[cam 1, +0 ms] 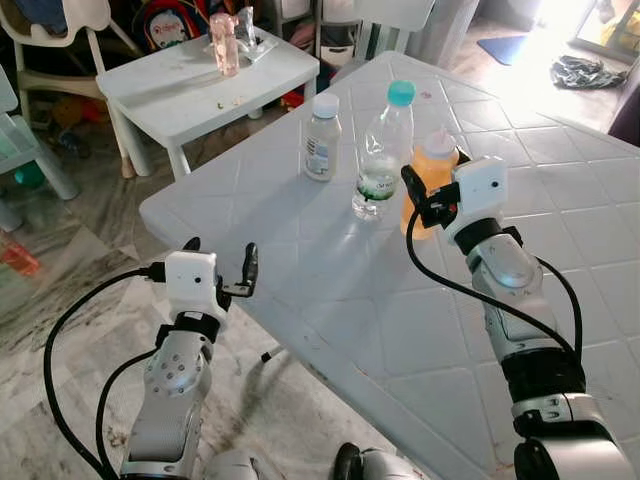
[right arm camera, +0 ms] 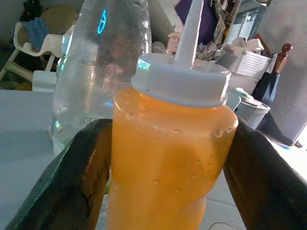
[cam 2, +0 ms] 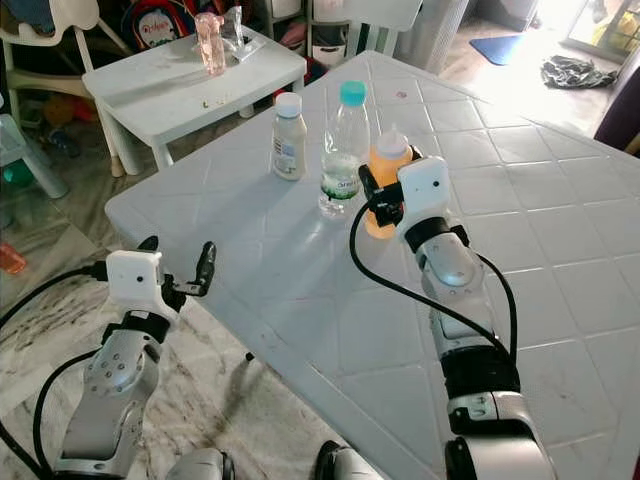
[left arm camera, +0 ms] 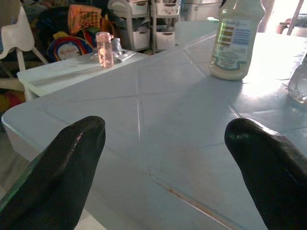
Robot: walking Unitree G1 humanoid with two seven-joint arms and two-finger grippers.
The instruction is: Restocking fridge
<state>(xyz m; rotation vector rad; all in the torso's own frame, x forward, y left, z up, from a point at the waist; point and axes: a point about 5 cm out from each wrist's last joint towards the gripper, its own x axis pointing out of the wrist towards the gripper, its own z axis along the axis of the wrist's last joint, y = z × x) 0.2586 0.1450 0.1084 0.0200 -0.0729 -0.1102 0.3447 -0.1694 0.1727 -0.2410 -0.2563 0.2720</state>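
Watching, left to right:
Left gripper point(cam 1: 219, 263): my jaws spread wide, empty, at bench point(cam 1: 330, 300) edge.
White bottle point(cam 1: 321, 137): upright.
Water bottle point(cam 1: 384, 150): beside it.
Orange bottle point(right arm camera: 168, 158): upright on bench, between my right gripper point(cam 2: 378, 196) jaws, contact unclear.

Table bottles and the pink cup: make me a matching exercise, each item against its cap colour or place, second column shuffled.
Items:
1. water bottle
2. white bottle
3. orange bottle
4. pink cup

Descriptions:
A. between the right gripper's fingers
B. teal cap
C. on the small white table
D. white cap, printed label, farthest to the robot's left of the three bottles

Pairs: 1-B, 2-D, 3-A, 4-C
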